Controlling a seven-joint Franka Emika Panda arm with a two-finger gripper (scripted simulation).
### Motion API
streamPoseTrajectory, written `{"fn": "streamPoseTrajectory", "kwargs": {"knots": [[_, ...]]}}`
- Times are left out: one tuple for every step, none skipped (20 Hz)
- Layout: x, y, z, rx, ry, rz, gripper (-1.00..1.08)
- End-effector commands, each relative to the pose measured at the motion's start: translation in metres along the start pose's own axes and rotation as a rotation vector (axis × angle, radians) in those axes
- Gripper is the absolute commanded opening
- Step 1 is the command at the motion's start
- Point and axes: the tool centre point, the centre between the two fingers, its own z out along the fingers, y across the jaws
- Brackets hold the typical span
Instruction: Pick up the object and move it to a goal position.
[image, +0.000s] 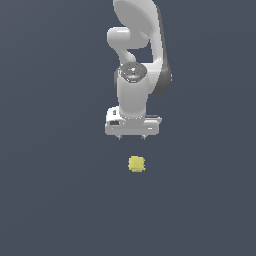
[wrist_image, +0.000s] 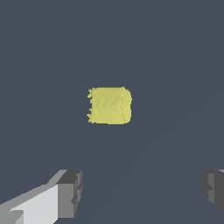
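Note:
The object (image: 136, 164) is a small pale-yellow lumpy blob lying on the dark grey floor, in front of the arm in the exterior view. It also shows in the wrist view (wrist_image: 110, 105), squarish with a ragged edge. My white gripper (image: 131, 136) hangs above and behind it, apart from it, fingers pointing down. It is open and empty. In the wrist view the gripper (wrist_image: 142, 192) shows two grey fingertips (wrist_image: 70, 192) set wide apart, with the object beyond them, not between them.
A flat dark grey floor (image: 50, 200) fills both views. The white arm (image: 137, 45) rises behind the gripper. No goal marker shows.

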Motion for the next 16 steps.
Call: {"fn": "streamPoseTrajectory", "kwargs": {"knots": [[0.0,0.0,0.0,0.0,0.0,0.0,1.0],[0.0,0.0,0.0,0.0,-0.001,0.0,1.0],[-0.001,0.0,0.001,-0.001,-0.003,0.0,1.0],[-0.002,0.001,0.002,-0.001,-0.007,0.0,1.0],[-0.003,0.001,0.004,-0.002,-0.012,0.001,1.0],[-0.004,0.001,0.006,-0.003,-0.018,0.001,1.0],[-0.006,0.002,0.008,-0.004,-0.025,0.002,1.0],[-0.007,0.002,0.01,-0.005,-0.03,0.002,1.0],[-0.008,0.003,0.011,-0.006,-0.034,0.002,1.0],[-0.009,0.003,0.012,-0.007,-0.037,0.003,1.0],[-0.009,0.003,0.012,-0.007,-0.037,0.003,1.0],[-0.009,0.003,0.012,-0.007,-0.037,0.003,1.0],[-0.009,0.003,0.012,-0.006,-0.036,0.003,1.0],[-0.009,0.003,0.012,-0.006,-0.036,0.003,1.0],[-0.008,0.003,0.012,-0.006,-0.036,0.003,1.0],[-0.008,0.003,0.012,-0.006,-0.036,0.003,1.0]]}}
